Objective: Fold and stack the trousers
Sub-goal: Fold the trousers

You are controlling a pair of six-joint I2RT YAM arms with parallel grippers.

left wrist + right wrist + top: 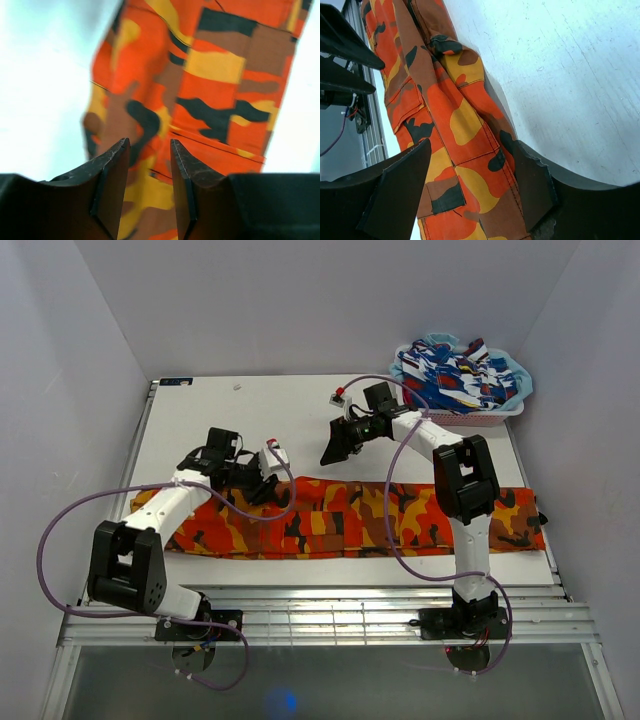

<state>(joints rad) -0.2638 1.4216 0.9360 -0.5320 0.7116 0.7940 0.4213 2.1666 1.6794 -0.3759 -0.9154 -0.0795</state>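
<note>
The orange, red and yellow camouflage trousers [340, 518] lie folded lengthwise in a long band across the table, nearly its full width. My left gripper [268, 483] hangs just above the band's far edge, left of the middle, open and empty. In the left wrist view the trousers [210, 85] fill the space past my open fingers [112, 170]. My right gripper [336, 447] is open and empty, above the bare table just beyond the band's far edge. The right wrist view shows the trousers [455, 120] between its wide-open fingers [400, 185].
A basket [510, 408] of blue, white and red printed clothes stands at the back right corner. White walls close in the table on three sides. Bare white tabletop [250, 410] lies behind the trousers. A metal rail [320, 615] runs along the near edge.
</note>
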